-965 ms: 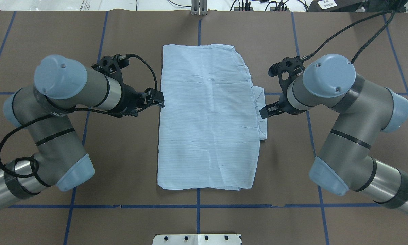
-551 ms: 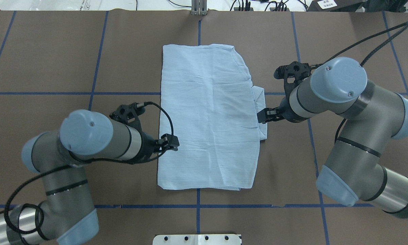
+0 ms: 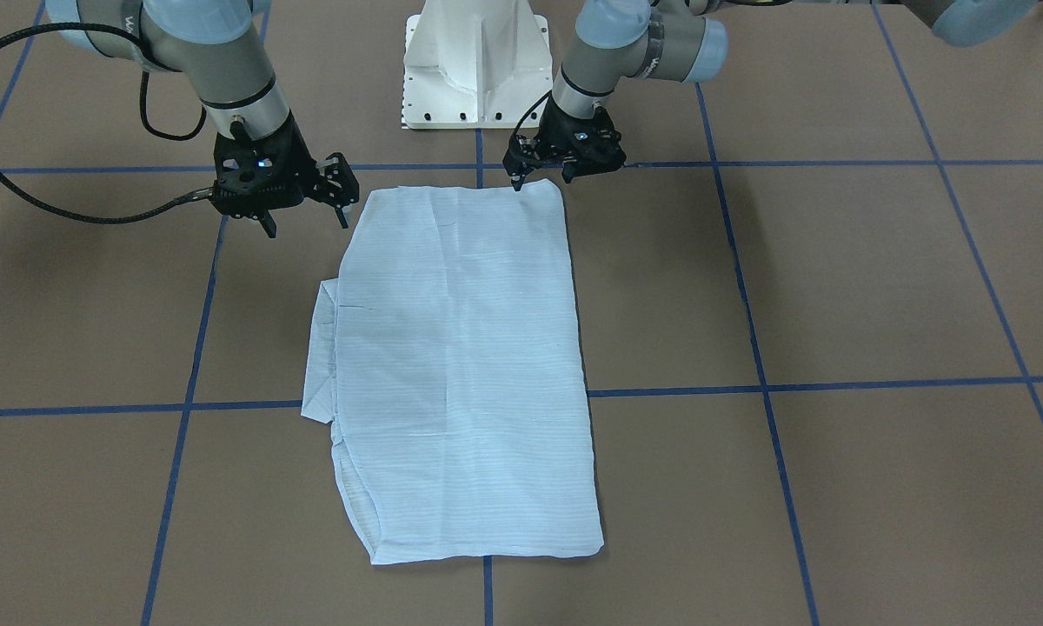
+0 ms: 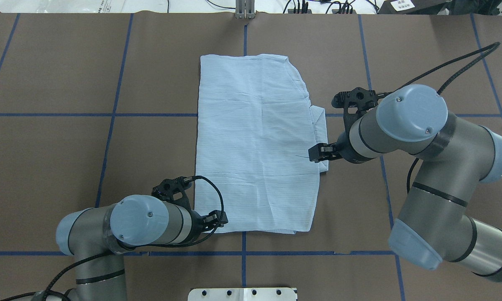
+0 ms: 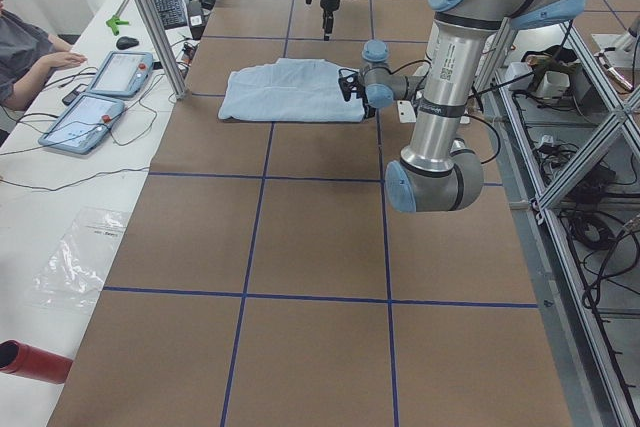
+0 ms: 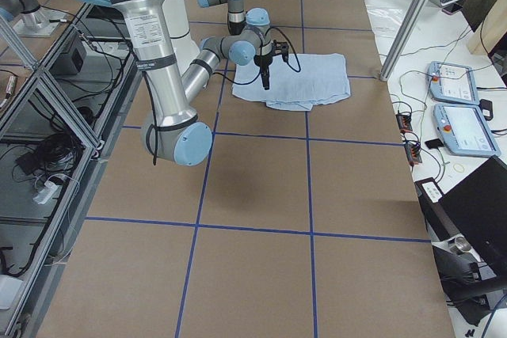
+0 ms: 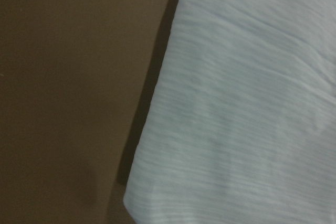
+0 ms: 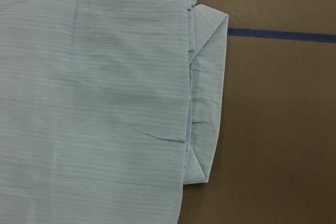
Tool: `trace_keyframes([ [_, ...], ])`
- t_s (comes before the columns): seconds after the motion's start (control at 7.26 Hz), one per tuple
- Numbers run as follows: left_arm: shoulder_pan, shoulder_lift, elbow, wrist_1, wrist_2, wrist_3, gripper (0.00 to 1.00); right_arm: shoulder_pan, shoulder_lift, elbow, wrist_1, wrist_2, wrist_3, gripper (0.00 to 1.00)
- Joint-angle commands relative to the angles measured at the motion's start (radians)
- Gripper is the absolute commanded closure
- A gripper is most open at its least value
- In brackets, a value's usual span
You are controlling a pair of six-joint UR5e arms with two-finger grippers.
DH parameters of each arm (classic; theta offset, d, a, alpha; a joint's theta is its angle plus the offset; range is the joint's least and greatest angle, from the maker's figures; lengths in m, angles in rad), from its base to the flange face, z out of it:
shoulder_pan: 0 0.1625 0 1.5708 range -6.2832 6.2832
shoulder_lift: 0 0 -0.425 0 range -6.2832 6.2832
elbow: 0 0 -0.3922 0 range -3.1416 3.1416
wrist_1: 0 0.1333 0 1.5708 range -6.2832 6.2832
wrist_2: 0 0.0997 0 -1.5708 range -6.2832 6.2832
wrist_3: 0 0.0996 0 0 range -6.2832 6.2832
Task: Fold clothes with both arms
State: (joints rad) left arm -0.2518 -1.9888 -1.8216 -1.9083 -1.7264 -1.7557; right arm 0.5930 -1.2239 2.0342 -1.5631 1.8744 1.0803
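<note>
Shirt (image 4: 255,142) folded flat on table (image 4: 58,62)

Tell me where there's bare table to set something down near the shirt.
Bare table: the squares left of the shirt, beyond the left arm, and the far strip past the shirt. Crowded: the shirt's near left corner at the left end effector, and its right edge at the right end effector.

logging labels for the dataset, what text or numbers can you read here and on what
Nothing reads clearly.
White label on the dark box: too blurred.
White sticker on the left arm's silver tube: too small.
Light-blue striped shirt: no print visible.
</note>
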Motion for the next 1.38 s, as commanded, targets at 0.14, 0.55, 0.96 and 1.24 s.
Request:
trace_keyframes([
  [0.14, -0.001, -0.002, -0.004, 0.002, -0.002, -0.001, 0.29, 0.001, 0.0, 0.012, 0.0, 0.003, 0.001, 0.0],
  [0.55, -0.02, -0.002, 0.008, 0.002, -0.002, 0.007, 0.37, 0.001, -0.002, 0.012, 0.0, 0.003, 0.0, 0.0],
  [0.96, -0.027, -0.002, 0.005, 0.005, -0.002, 0.007, 0.46, 0.001, -0.003, 0.011, 0.0, 0.005, 0.0, 0.0],
  [1.24, -0.027, -0.005, 0.004, 0.003, -0.004, 0.007, 0.61, 0.001, -0.003, 0.011, 0.0, 0.005, 0.0, 0.0],
])
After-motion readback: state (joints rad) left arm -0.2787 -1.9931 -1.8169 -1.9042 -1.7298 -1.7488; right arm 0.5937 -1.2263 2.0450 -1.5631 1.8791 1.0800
